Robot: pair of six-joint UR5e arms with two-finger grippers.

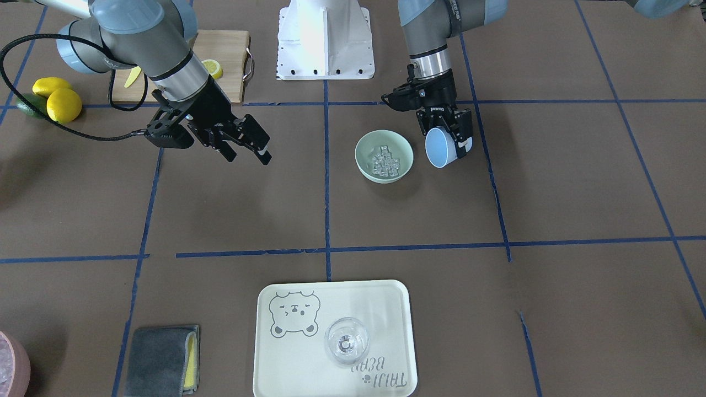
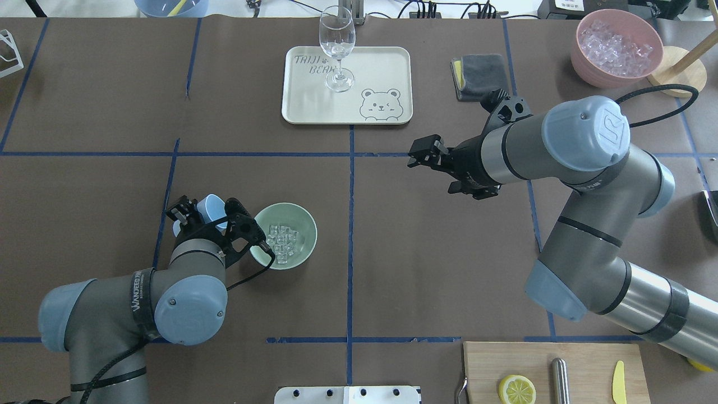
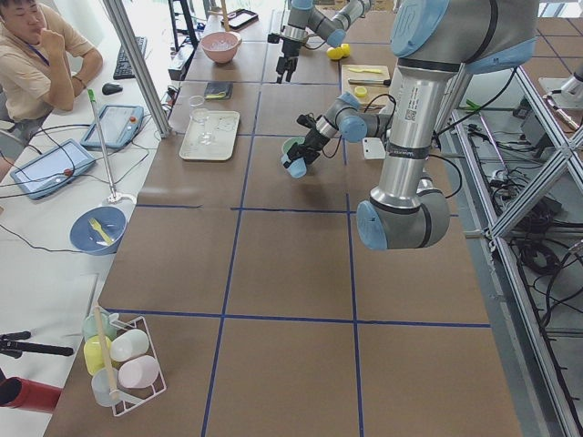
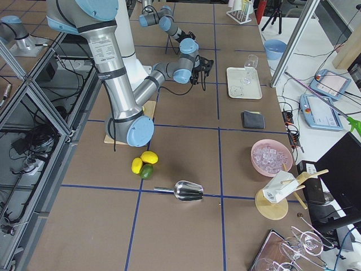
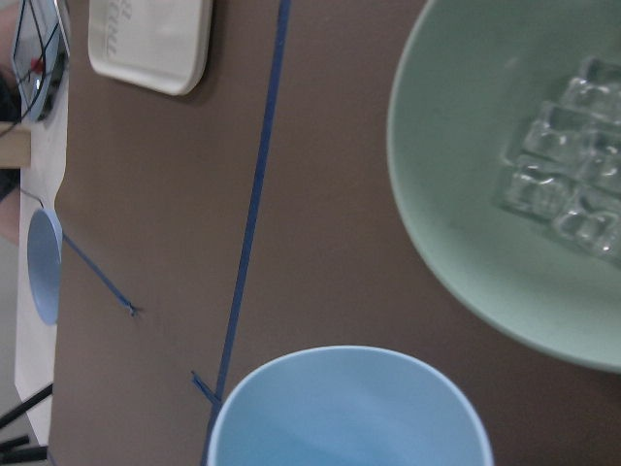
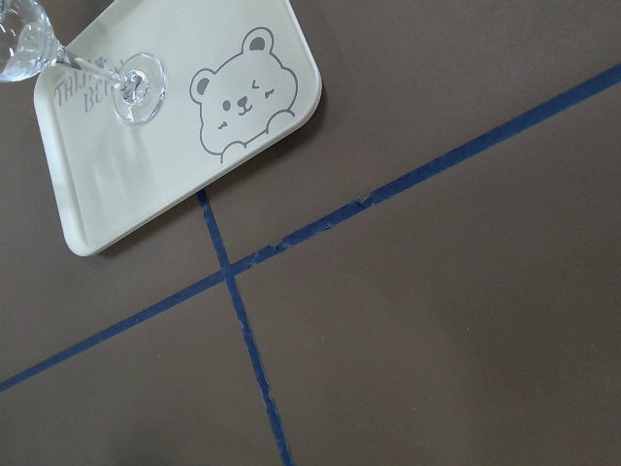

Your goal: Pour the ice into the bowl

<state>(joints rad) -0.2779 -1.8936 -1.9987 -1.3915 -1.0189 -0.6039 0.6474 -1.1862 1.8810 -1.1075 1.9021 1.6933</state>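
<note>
The mint-green bowl sits on the table just right of the centre line, with a heap of clear ice inside it. My left gripper is shut on a light blue cup, tipped on its side just beside the bowl's rim. In the left wrist view, the cup shows a bare blue inside, with the bowl and ice just past it. From overhead, the bowl and ice lie right of the left gripper. My right gripper hangs open and empty above bare table, well away from the bowl.
A pale tray carrying a wine glass sits at the operators' side, with a grey cloth beside it. A pink bowl of ice stands in the far corner. A cutting board and lemons lie near the robot.
</note>
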